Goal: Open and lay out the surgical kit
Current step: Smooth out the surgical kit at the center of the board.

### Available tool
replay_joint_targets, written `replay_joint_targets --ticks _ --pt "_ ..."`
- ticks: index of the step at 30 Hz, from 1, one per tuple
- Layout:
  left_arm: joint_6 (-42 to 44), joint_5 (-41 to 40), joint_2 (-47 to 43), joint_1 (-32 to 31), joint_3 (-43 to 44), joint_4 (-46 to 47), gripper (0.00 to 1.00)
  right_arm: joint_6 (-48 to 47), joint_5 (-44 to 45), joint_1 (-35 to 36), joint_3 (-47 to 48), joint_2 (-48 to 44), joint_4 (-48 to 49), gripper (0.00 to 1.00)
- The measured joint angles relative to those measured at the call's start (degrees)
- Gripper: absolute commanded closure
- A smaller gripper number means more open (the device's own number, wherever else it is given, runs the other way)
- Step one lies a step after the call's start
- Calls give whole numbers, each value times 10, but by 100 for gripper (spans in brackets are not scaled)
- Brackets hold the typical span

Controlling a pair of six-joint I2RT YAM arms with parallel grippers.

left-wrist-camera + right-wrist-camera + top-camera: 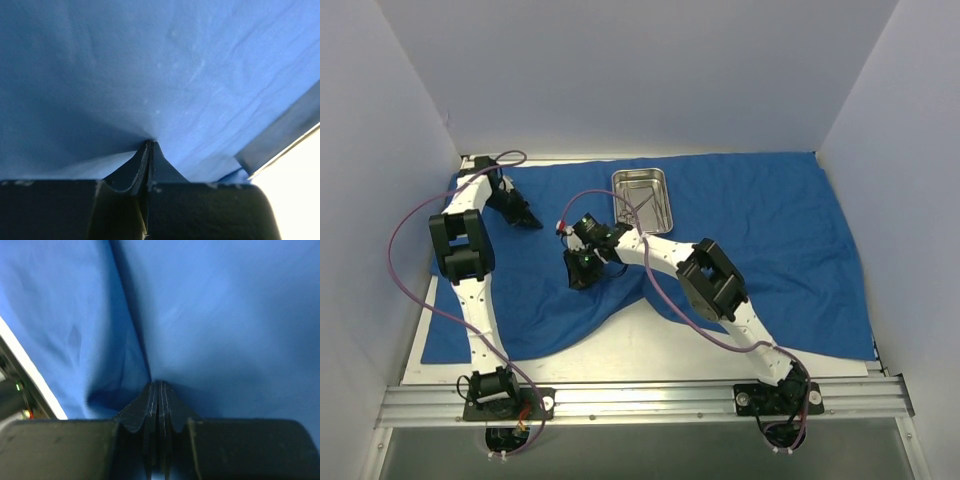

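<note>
The royal-blue cloth wrap (770,240) lies spread over most of the table, with a raised fold near the middle. The small steel tray (662,180) sits on it at the back centre. Metal instruments show in it. My left gripper (527,219) is at the cloth's back left part. In the left wrist view it (150,144) is shut, and the cloth (160,65) puckers into its tips. My right gripper (577,277) is at the fold left of centre. In the right wrist view it (159,383) is shut on a crease of cloth (225,315).
Bare white table (650,350) shows in front of the cloth, with the metal rail (640,400) at the near edge. Grey walls close in the left, back and right. The right arm's purple cable (638,215) crosses the tray. The table's edge shows in the left wrist view (280,135).
</note>
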Motion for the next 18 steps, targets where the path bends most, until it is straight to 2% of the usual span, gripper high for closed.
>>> replay_joint_targets --ticks 5,12,18 --pt "-7 25 22 12 30 -14 98 -28 -6 27 -51 -34 -12 100" --pt "-9 38 64 27 106 -43 98 -82 1 67 -60 -58 -56 100" --pt "1 25 76 39 137 -54 98 -62 35 58 -106 -156 -73 98"
